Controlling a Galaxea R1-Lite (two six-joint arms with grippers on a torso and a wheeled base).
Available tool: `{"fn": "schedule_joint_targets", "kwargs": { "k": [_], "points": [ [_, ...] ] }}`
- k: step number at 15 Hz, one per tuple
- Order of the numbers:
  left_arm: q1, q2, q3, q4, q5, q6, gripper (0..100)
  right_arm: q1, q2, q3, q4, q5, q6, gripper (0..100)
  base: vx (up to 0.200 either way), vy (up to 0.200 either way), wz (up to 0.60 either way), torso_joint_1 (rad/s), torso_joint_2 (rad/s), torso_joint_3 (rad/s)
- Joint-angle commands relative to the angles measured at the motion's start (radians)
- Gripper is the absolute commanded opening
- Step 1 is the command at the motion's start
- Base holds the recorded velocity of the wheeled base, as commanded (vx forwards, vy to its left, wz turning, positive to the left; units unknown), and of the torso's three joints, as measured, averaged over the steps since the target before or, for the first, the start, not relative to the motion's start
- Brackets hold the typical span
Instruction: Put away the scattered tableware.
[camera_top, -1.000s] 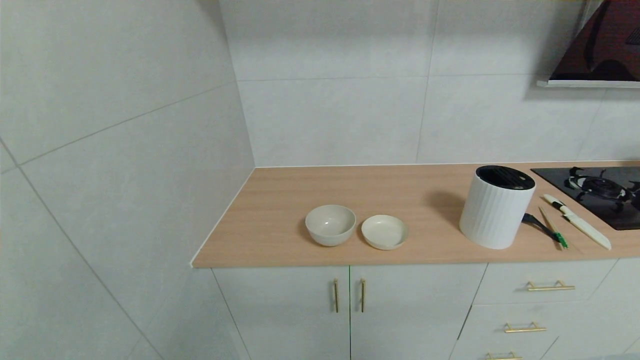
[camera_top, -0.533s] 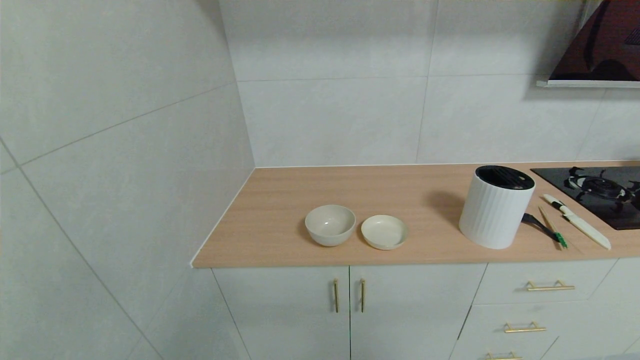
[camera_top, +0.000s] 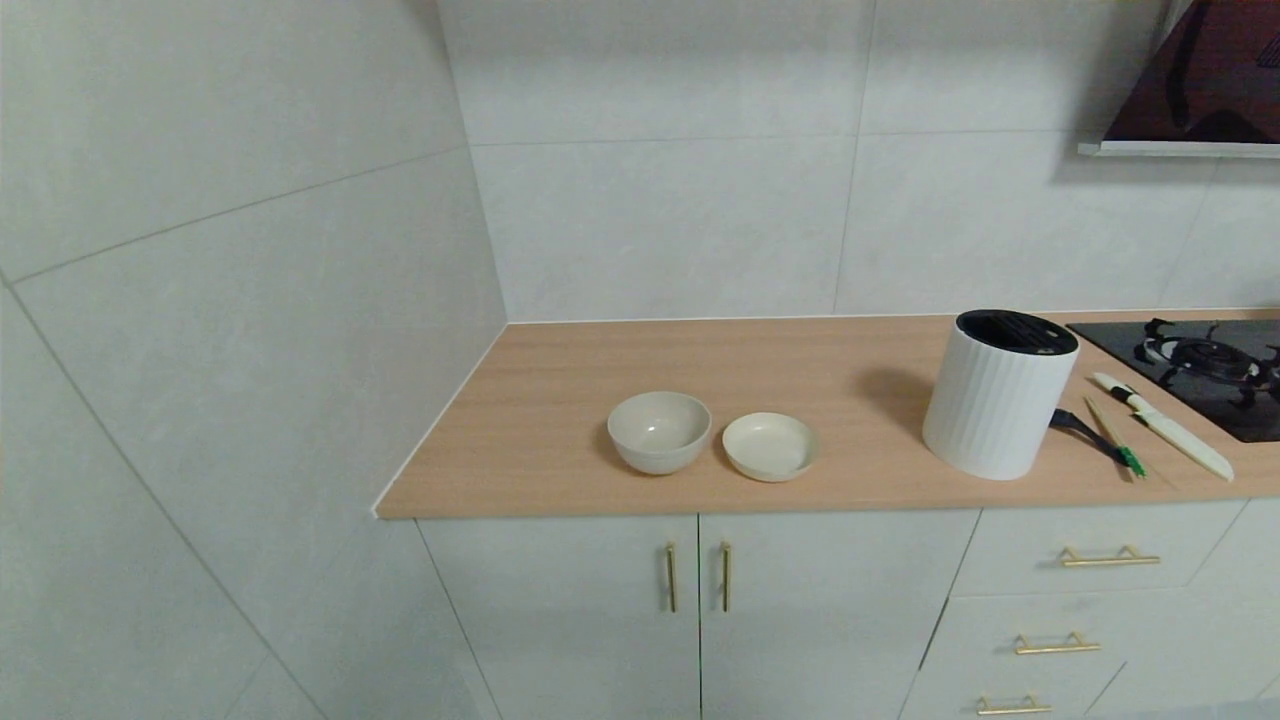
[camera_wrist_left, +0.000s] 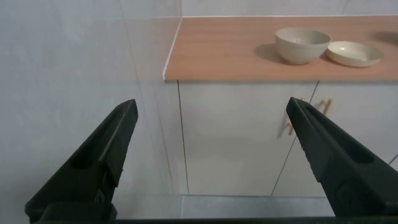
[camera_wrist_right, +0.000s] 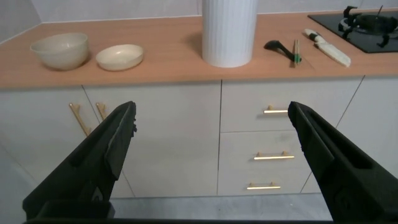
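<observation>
Wooden table (camera_top: 560, 400) carries a bowl (camera_top: 659, 432) and a dish (camera_top: 769, 446) just beside each other near its front edge. Farther right stands a white ribbed holder (camera_top: 998, 395). A black spoon (camera_top: 1068, 422), chopsticks (camera_top: 1110, 435) and a knife (camera_top: 1165, 427) lie between it and the stove (camera_top: 1200, 365).

The left gripper (camera_wrist_left: 210, 106) and right gripper (camera_wrist_right: 210, 107) hang low before the cupboard (camera_top: 560, 600), fingers spread wide, holding nothing.

Likely troubles: the chopsticks and knife lie flat, so fingers may scrape the table or slip off. A careless reach could tip the holder. A nudged bowl could shove the dish over the edge.
</observation>
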Motion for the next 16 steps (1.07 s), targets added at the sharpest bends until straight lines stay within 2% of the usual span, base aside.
{"fn": "schedule_joint_targets", "kwargs": {
  "k": [1,16],
  "points": [
    [0.000,0.000,0.000,0.000,0.001,-0.001,100,0.000,0.001,0.000,0.000,0.000,0.000,100,0.000,0.000,0.00,-0.178,0.39,0.203],
    [0.002,0.000,0.000,0.000,-0.001,-0.001,100,0.000,0.001,0.000,0.000,0.000,0.000,100,0.000,0.000,0.00,-0.234,0.52,0.283]
  ]
}}
